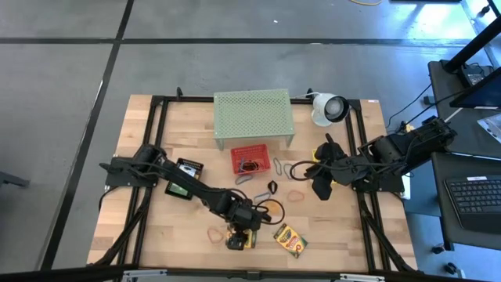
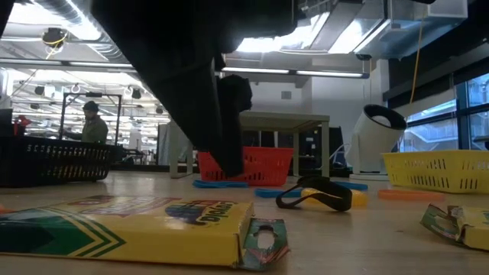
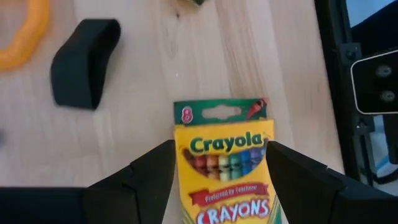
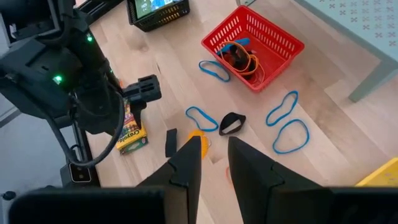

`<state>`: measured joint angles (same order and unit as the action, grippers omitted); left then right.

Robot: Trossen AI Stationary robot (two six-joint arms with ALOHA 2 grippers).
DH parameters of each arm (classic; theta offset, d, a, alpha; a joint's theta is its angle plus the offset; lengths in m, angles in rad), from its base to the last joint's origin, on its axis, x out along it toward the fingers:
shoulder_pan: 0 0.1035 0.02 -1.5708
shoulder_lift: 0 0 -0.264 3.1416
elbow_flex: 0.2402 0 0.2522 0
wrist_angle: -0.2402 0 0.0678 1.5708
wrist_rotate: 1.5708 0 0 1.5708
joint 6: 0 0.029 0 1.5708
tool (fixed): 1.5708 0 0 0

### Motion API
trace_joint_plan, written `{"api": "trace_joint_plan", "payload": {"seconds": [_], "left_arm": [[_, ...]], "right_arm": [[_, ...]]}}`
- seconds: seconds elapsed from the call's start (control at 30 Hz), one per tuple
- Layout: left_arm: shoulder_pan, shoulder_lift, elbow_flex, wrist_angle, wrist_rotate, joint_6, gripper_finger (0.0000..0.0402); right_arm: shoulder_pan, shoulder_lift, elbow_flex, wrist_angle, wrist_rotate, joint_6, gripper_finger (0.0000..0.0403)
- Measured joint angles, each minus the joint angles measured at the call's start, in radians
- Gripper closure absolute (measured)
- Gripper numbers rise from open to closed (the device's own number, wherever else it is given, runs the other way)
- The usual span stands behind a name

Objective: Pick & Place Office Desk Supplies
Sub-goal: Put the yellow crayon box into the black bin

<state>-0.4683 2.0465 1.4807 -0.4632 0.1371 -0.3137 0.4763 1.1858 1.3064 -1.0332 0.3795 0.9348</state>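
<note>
A yellow-and-green crayon box (image 3: 224, 162) lies flat on the wooden table near its front edge, with its hang tab pointing away from my left gripper. My left gripper (image 3: 221, 146) is open and slants down over it, one finger above each long side of the box (image 1: 239, 240). A second crayon box (image 1: 290, 239) lies just to its right. My right gripper (image 4: 214, 155) hangs above the table's right half with a narrow gap between its fingers and nothing in it. A black clip (image 4: 231, 123) and blue rubber bands (image 4: 200, 118) lie on the wood below it. My left gripper's fingers (image 3: 155, 171) are still above the crayon box's two long sides (image 3: 180, 155), coming from above at a slant. They do not touch it. The box rests flat on the table.
A red basket (image 1: 250, 159) with rubber bands stands mid-table in front of the pale green mesh stand (image 1: 253, 116). A black basket (image 1: 184, 178) sits at the left, a yellow basket (image 2: 435, 169) at the right, a white round device (image 1: 329, 108) at the back right. Orange bands (image 1: 296, 196) lie loose.
</note>
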Motion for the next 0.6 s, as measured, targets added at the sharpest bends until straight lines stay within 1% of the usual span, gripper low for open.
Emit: {"api": "trace_joint_plan", "payload": {"seconds": [0.2, 0.5, 0.6], "left_arm": [[-0.001, 0.029, -0.001, -0.012, -0.029, 0.05, 0.0156], [-0.004, 0.074, 0.003, -0.004, 0.003, 0.048, 0.0156], [-0.006, 0.092, 0.004, -0.007, 0.001, 0.037, 0.0167]], "right_arm": [[0.0, 0.0, 0.0, 0.0, -0.003, 0.0, 0.0321], [0.025, 0.0, 0.0, 0.001, -0.006, 0.004, 0.0321], [0.039, 0.0, 0.0, 0.002, -0.006, 0.008, 0.0321]]}}
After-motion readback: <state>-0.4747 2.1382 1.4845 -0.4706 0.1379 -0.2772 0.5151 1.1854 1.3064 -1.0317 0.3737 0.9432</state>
